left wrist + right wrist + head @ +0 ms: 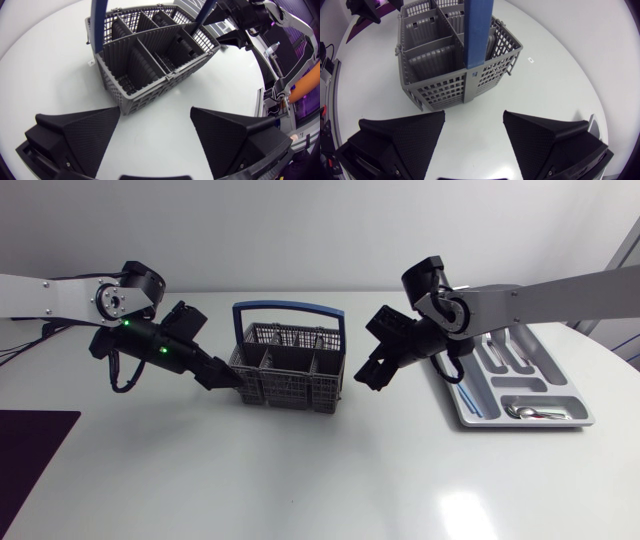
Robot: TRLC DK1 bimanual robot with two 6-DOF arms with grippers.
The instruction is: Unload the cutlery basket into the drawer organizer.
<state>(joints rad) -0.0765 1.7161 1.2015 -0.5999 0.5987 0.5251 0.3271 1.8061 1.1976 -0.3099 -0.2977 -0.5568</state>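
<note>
At mid-table, the grey cutlery basket (290,388) stands upright, its blue handle (290,308) arching over the top. The left gripper (232,376) hovers just beside the basket's left wall, fingers spread wide and gripping nothing. The right gripper (368,376) hangs just off the opposite side, fingers likewise apart, nothing held. Off to the right, well apart from the basket, the drawer organizer (520,424) lies flat with a spoon (530,412) and other cutlery in its slots.

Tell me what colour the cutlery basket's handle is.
Blue. The handle shows best in the right wrist view.
</note>
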